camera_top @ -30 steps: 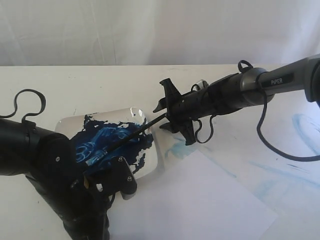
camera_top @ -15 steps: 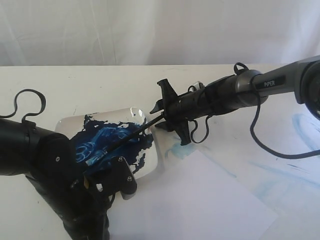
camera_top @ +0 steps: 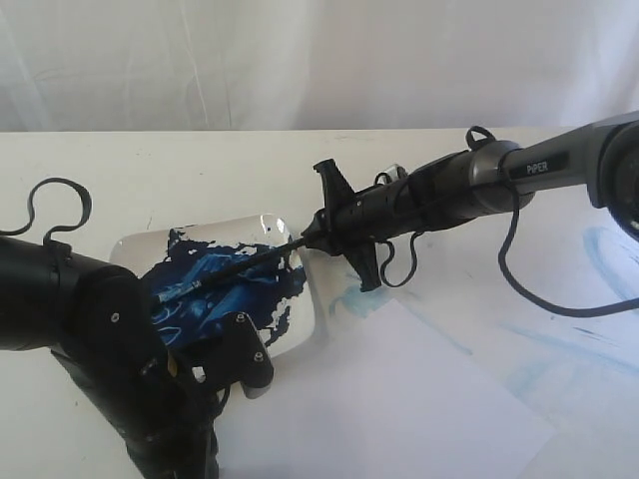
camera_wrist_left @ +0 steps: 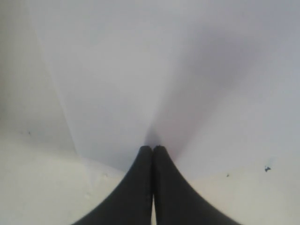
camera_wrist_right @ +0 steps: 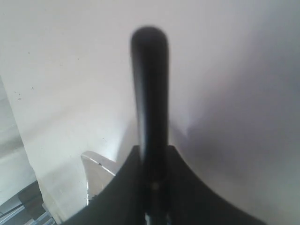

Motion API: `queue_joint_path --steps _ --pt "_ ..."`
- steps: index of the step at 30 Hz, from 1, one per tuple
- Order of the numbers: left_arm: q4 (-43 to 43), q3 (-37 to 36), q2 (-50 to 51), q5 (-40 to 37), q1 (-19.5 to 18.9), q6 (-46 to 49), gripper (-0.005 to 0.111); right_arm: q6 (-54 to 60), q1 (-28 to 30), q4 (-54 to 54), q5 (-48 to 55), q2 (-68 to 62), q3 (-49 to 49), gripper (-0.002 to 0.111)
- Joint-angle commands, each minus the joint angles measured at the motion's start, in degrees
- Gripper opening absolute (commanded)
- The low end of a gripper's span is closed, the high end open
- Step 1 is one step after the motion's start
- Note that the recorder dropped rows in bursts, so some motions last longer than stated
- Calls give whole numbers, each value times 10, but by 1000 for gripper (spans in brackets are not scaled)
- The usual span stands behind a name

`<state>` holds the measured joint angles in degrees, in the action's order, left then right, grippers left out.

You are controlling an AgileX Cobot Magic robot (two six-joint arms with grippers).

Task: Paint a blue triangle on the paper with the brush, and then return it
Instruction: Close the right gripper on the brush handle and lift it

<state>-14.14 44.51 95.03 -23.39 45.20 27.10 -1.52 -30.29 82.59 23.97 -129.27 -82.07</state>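
Observation:
The brush (camera_top: 235, 269), thin with a black handle, slants over the white dish (camera_top: 306, 329) smeared with dark blue paint, its tip (camera_top: 165, 296) above the paint. My right gripper (camera_top: 316, 234) is shut on the upper end of the handle. In the right wrist view the handle (camera_wrist_right: 150, 84) runs out between the closed jaws (camera_wrist_right: 153, 157). The paper (camera_top: 399, 399) lies flat to the right of the dish. My left gripper (camera_wrist_left: 153, 149) is shut, empty, tips resting on the paper (camera_wrist_left: 140, 70) near its edge. The blue triangle is not in view.
The left arm (camera_top: 90, 329) fills the lower left and covers the dish's near corner. Pale blue smears mark the tabletop at the paper's far corner (camera_top: 359, 299) and at the right (camera_top: 609, 249). A white curtain hangs behind the table.
The right gripper has closed on the brush handle after standing open around it. The brush's tip end has risen a little above the dish. The left arm has not moved.

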Motion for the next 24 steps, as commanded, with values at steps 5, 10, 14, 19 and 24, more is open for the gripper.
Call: queue_joint_path --steps 5,10,14,19,24 --pt "-4 -5 3 -18 1 0 0 0 0 2 -3 12 -2 3" --pt "-4 -5 3 -18 1 0 0 24 7 -1 2 31 -2 3" --pt "-4 -5 3 -18 1 0 0 64 16 -1 18 62 -2 3" --pt "-4 -5 3 -18 1 0 0 147 24 0 43 104 -2 3" --pt "-4 -5 3 -18 1 0 0 297 24 2 71 122 -10 3"
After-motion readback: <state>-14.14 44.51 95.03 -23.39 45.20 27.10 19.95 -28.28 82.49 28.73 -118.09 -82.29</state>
